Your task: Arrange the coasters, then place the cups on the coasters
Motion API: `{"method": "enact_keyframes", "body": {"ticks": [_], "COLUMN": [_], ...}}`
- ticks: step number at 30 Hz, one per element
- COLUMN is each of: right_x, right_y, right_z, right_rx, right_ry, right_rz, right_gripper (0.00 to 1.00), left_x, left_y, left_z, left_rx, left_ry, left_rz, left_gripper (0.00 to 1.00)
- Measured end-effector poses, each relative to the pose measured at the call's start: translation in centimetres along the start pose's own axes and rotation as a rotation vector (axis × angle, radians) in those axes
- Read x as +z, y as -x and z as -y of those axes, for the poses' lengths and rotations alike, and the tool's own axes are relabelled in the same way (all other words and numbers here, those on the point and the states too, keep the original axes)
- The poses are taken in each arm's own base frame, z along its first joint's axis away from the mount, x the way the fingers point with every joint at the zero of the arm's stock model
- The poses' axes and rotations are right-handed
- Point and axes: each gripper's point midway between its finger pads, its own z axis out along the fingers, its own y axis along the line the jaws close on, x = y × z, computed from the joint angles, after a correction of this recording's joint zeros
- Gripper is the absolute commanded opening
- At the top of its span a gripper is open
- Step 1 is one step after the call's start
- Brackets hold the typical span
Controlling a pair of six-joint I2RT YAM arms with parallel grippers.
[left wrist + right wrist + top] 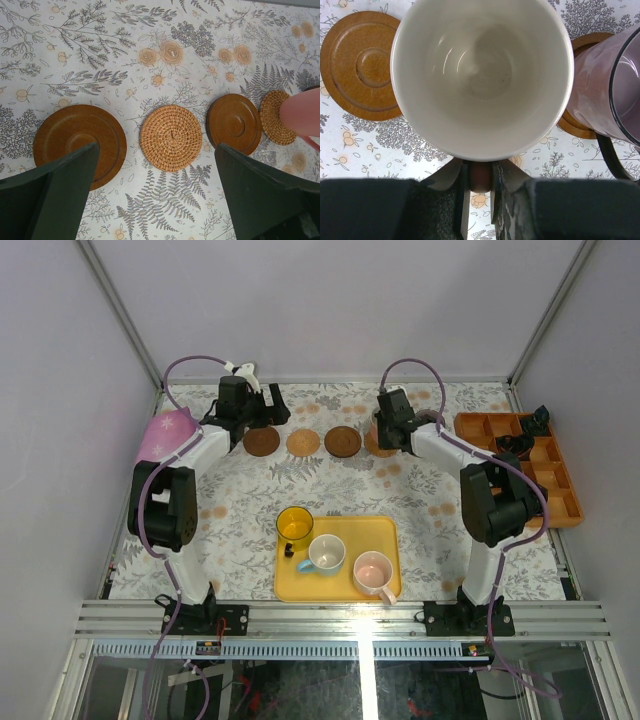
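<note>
Four coasters lie in a row at the back: dark brown (pixel 80 142), woven tan (pixel 171 137), dark brown (pixel 234 123), woven tan (pixel 274 117). My left gripper (pixel 156 150) hangs open above them, holding nothing. My right gripper (pixel 481 175) is shut on the handle of a pink cup (pixel 482 75) with a white inside, which sits over the right woven coaster; whether it rests there I cannot tell. A purple-grey cup (pixel 610 95) stands on another dark brown coaster (pixel 577 127). A yellow cup (pixel 295 525), a light blue cup (pixel 326 553) and a pink cup (pixel 374 570) are on the yellow tray (pixel 380 530).
An orange compartment tray (pixel 555 490) with dark items lies at the table's right edge. A pink-purple object (pixel 165 435) sits by the left arm at the left edge. Both arms reach to the back of the flowered cloth.
</note>
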Motion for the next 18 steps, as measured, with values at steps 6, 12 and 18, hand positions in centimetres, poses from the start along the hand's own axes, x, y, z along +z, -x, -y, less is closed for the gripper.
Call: {"method": "enact_keyframes", "body": {"ticks": [6,12,18], "right_x": [1.2,1.3,1.3], "right_y": [-1.2,-1.0,-1.0], "right_z": [0.1,0.0,0.1], "right_rx": [-0.007,-0.005,-0.004], "right_ry": [-0.011,-0.012,-0.013], "right_rz": [-0.033,-0.022,-0.022], "right_gripper": [0.00,0.00,0.17], "left_x": [0.0,0.0,0.0], "left_y": [0.0,0.0,0.0], "left_z": [0.0,0.0,0.0], "left_rx": [0.000,0.000,0.000], "left_ry": [0.000,0.000,0.000], "left_rz": [0.000,0.000,0.000], "left_gripper": [1.00,1.00,1.00]}}
